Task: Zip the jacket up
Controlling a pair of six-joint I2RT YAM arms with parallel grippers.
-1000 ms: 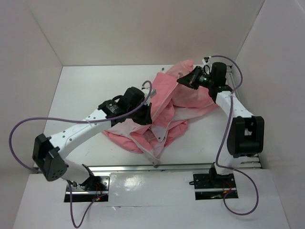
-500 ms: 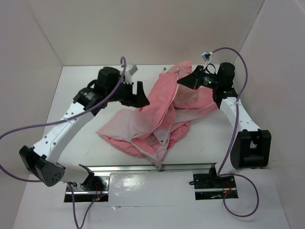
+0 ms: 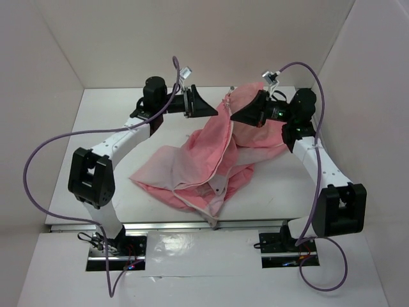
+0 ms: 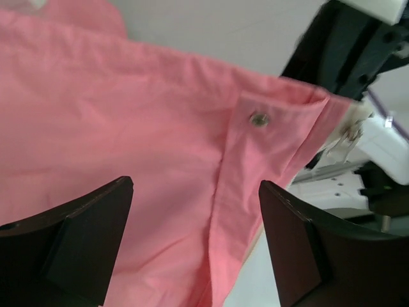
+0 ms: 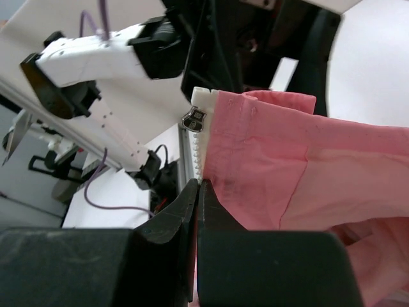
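The jacket (image 3: 203, 167) lies crumpled on the white table (image 3: 108, 128) in the top view, one edge lifted toward the back, with the right gripper (image 3: 234, 116) on that edge and the left gripper (image 3: 213, 109) just beside it. In the left wrist view the left fingers (image 4: 83, 236) stand wide apart, with salmon fabric and a metal snap (image 4: 259, 119) showing beyond the gap. In the right wrist view the right fingers (image 5: 167, 220) press together on the jacket's edge just below the white zipper teeth (image 5: 197, 153), with the slider (image 5: 194, 119) at their top.
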